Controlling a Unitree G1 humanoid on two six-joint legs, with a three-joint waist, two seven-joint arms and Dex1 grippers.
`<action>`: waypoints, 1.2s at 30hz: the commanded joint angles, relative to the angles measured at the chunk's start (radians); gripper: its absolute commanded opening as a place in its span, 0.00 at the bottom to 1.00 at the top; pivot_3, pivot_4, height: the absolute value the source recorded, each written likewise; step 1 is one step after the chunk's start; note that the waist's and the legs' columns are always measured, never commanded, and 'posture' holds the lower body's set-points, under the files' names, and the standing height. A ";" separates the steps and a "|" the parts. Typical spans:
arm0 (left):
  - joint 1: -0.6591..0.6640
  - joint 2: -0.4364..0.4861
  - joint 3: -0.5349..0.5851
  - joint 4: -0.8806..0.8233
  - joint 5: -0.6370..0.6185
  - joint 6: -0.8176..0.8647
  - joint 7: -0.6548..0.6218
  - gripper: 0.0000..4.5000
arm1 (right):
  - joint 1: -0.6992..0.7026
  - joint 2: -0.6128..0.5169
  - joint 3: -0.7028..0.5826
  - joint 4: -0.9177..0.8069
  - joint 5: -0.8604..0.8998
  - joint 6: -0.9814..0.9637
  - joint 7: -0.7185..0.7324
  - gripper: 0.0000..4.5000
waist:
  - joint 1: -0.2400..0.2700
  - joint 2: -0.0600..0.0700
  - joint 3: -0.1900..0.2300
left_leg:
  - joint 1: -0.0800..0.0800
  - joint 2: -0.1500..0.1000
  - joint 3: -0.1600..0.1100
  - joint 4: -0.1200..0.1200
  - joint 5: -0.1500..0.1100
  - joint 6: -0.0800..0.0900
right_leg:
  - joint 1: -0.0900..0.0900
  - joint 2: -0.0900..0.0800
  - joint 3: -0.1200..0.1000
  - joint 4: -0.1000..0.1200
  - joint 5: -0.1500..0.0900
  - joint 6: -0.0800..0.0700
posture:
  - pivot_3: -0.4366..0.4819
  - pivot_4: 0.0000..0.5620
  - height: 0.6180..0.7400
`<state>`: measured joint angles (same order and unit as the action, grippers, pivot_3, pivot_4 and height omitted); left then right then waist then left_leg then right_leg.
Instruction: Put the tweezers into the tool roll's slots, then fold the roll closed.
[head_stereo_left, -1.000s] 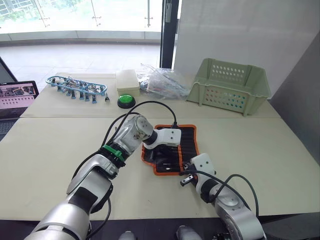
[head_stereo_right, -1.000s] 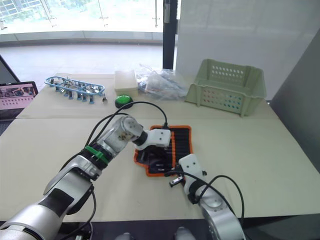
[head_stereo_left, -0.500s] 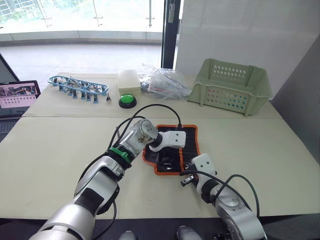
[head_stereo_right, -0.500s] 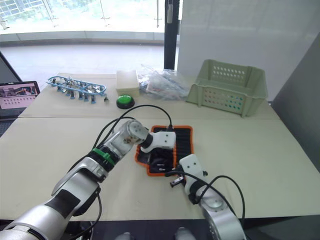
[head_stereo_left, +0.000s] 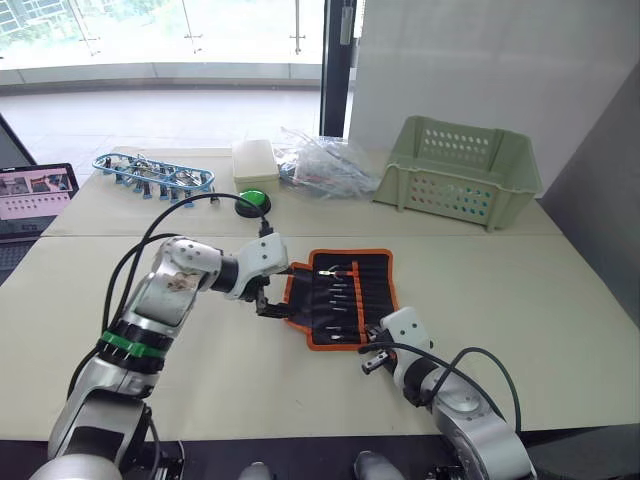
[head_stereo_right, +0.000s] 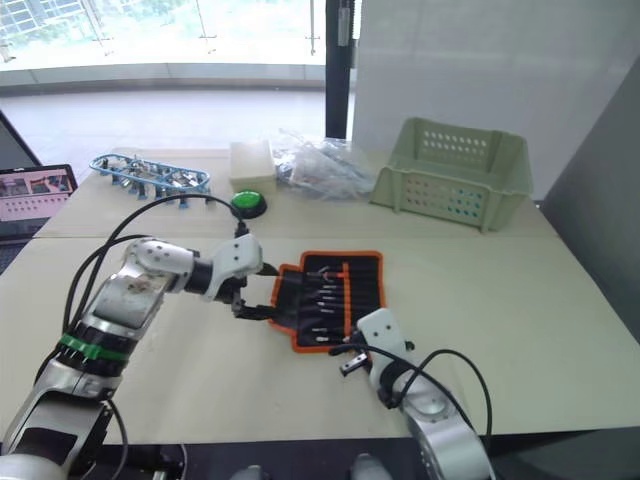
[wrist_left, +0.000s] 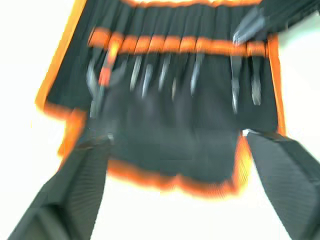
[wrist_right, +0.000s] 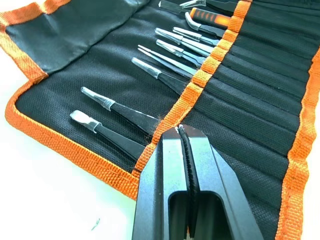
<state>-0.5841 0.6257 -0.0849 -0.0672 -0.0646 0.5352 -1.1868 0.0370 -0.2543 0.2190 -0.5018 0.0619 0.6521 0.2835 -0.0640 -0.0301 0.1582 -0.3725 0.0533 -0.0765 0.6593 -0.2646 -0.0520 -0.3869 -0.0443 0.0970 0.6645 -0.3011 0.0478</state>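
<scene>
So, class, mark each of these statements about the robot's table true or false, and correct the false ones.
1. The black fabric tool roll with orange trim lies open on the table. True.
2. The slim metal tweezers lie loose beside the roll. False: they sit tucked under the roll's orange band, tips showing.
3. The left gripper is at the roll's left edge, fingers spread. True.
4. The right gripper is wide open. False: its fingers are pressed together.
5. The pale green perforated plastic basket stands on the roll. False: it stands apart, at the table's far side.
6. A round green button sits beyond the roll. True.
</scene>
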 joint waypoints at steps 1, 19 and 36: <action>0.135 -0.011 0.162 -0.155 -0.049 0.013 0.152 0.99 | 0.011 -0.006 0.039 0.063 0.017 0.046 0.035 0.00 | -0.003 -0.001 0.000 | 0.000 0.000 0.000 0.000 0.000 0.000 | 0.000 0.000 0.000 0.000 0.000 0.000 | 0.48 0.27 0.78; 0.914 -0.275 0.592 -0.647 -0.274 0.203 0.567 0.99 | -0.021 -0.068 0.032 0.094 0.027 0.043 0.132 0.00 | -0.001 -0.004 -0.002 | 0.002 0.000 0.000 -0.001 0.000 0.000 | 0.001 -0.001 0.000 0.000 0.000 -0.001 | 0.48 0.27 0.78; 0.821 -0.333 0.373 -0.555 -0.153 0.135 0.872 0.99 | -0.031 -0.058 0.034 0.112 0.019 0.033 0.141 0.00 | -0.005 -0.007 -0.004 | 0.003 0.000 0.000 -0.001 0.000 0.000 | 0.001 0.000 0.001 0.000 0.000 -0.002 | 0.48 0.27 0.78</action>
<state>0.2626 0.3015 0.3165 -0.6195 -0.2437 0.6956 -0.3546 -0.0229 -0.3151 0.2077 -0.4508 0.0658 0.6516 0.4045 -0.0693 -0.0366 0.1546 -0.3691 0.0532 -0.0764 0.6588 -0.2648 -0.0524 -0.3858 -0.0440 0.0976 0.6641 -0.3011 0.0461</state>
